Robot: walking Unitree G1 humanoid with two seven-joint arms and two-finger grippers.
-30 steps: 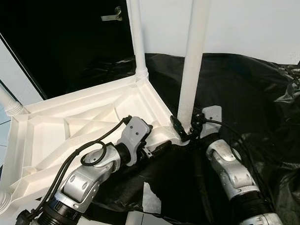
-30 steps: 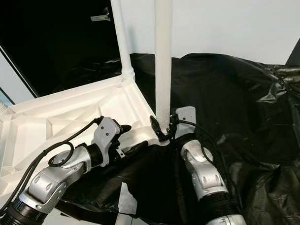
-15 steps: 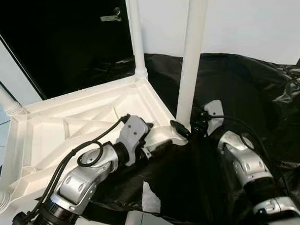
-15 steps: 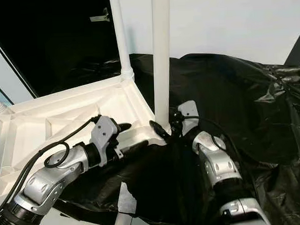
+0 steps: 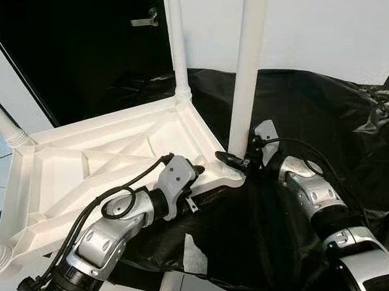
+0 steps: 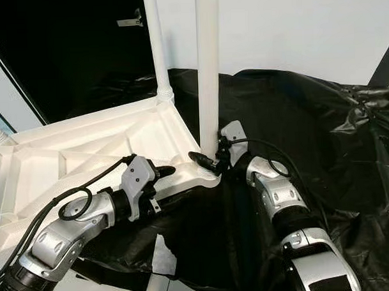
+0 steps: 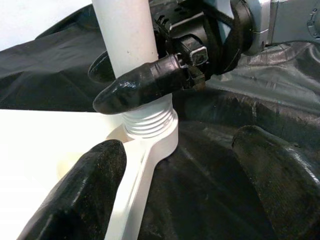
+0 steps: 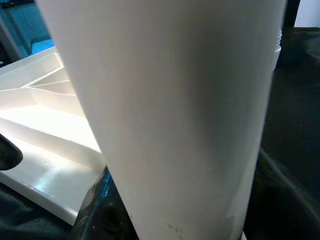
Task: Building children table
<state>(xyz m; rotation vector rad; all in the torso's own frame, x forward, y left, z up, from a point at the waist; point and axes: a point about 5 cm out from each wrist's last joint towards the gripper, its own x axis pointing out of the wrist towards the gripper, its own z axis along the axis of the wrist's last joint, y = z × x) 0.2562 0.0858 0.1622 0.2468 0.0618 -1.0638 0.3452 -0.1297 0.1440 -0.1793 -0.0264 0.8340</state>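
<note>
The white plastic table top (image 5: pixel 86 162) lies upside down with its legs pointing up. At its near right corner stands a white leg (image 5: pixel 246 67), seated in a ribbed socket (image 7: pixel 150 125). My right gripper (image 5: pixel 236 160) is shut on this leg just above the socket, one finger (image 7: pixel 145 82) across its front and the other behind it. My left gripper (image 5: pixel 205 180) is open at the same corner. Its fingers (image 7: pixel 95 190) straddle the table's rim without closing on it.
Another leg (image 5: pixel 177 44) rises at the far corner, and two more (image 5: pixel 5 126) stand at the left. Crumpled black plastic sheet (image 5: pixel 321 115) covers the floor to the right and under the table. A dark doorway with a handle (image 5: pixel 145 21) lies behind, beside a white wall.
My right arm has swung out to the right and its wrist has turned while the gripper stayed at the leg's base. The leg stands slightly more upright. The left gripper has edged closer to the corner.
</note>
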